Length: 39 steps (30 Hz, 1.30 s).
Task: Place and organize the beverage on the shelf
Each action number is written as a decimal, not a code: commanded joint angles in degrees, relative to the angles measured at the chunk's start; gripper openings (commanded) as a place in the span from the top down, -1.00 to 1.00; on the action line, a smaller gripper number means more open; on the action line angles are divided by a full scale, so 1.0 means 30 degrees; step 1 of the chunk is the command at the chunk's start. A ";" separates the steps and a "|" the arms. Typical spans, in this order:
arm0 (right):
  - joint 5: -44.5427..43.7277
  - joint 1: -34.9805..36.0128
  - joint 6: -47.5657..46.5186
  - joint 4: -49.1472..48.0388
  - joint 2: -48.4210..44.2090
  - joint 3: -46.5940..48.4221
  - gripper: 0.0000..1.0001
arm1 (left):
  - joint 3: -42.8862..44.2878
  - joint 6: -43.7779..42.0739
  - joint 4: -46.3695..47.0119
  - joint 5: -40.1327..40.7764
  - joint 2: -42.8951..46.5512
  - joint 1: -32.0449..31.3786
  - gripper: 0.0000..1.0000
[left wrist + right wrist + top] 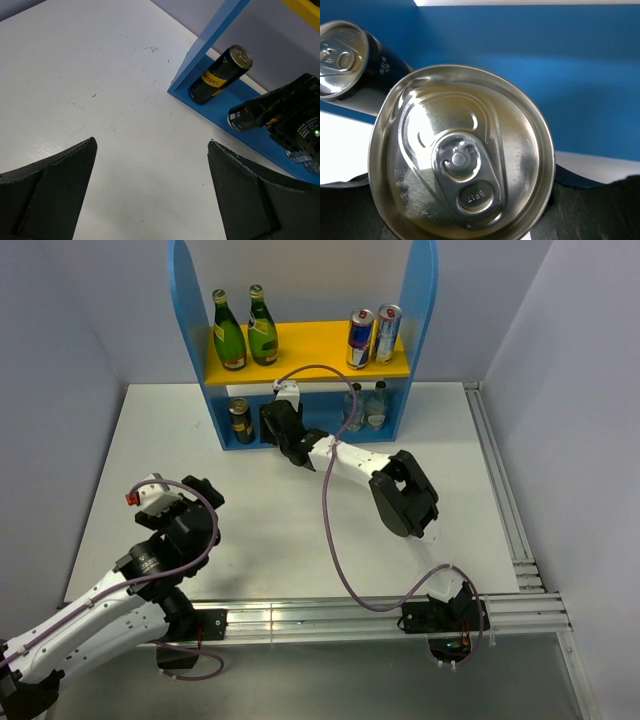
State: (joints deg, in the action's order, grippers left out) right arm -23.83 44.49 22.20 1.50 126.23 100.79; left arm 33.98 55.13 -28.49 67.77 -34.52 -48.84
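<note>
Handling the held can: slim dark drink can with a silver pull-tab lid (462, 155); judged light even when full, stiff while sealed, yet thin-walled and dentable under a hard squeeze; smooth printed side, likely slippery.
Where to hold: across the round mid-body, never by the lid or rim; best kept upright.
Can position: in the lower level of the shelf, left half, just beside a black-and-yellow can (240, 420) and apart from it in the left wrist view; standing on the blue floor or hanging just over it, cannot tell.
Right claw (275, 425): clamped on the held can, black fingers (345, 210) showing at either side below the lid.
Shelf: small two-level rack with tall blue round-topped side panels (183, 320), a yellow upper board (310, 345) and an open back.
Upper board: two green glass bottles (245, 330) at the left, two blue-and-silver cans (373, 336) at the right.
Lower level, right half: two clear bottles (365, 405).
Left claw (151, 145): apart, holding nothing, hanging over the white table (260, 530), well apart from the shelf.
Risk, as a judgement: knocking the black-and-yellow can over on release, given the close spacing.
</note>
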 commanded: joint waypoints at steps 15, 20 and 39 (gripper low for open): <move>-0.0111 -0.0211 0.0951 -0.3107 -0.0008 0.0649 1.00 | -0.0046 -0.0447 0.0678 0.0028 -0.0006 -0.0068 -0.99; -0.0259 -0.0153 0.1010 -0.2930 0.0168 0.0914 1.00 | -0.0046 -0.0419 0.0620 -0.0001 0.0082 -0.0068 -0.99; -0.1311 -0.0181 -0.0513 -0.1672 0.4033 0.6975 1.00 | -0.0163 -0.0799 0.1000 -0.0235 0.0111 -0.0068 -0.99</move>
State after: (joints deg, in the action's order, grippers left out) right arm -25.21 44.40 22.22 0.95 138.37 115.90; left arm 33.95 54.04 -27.20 67.31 -34.48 -48.84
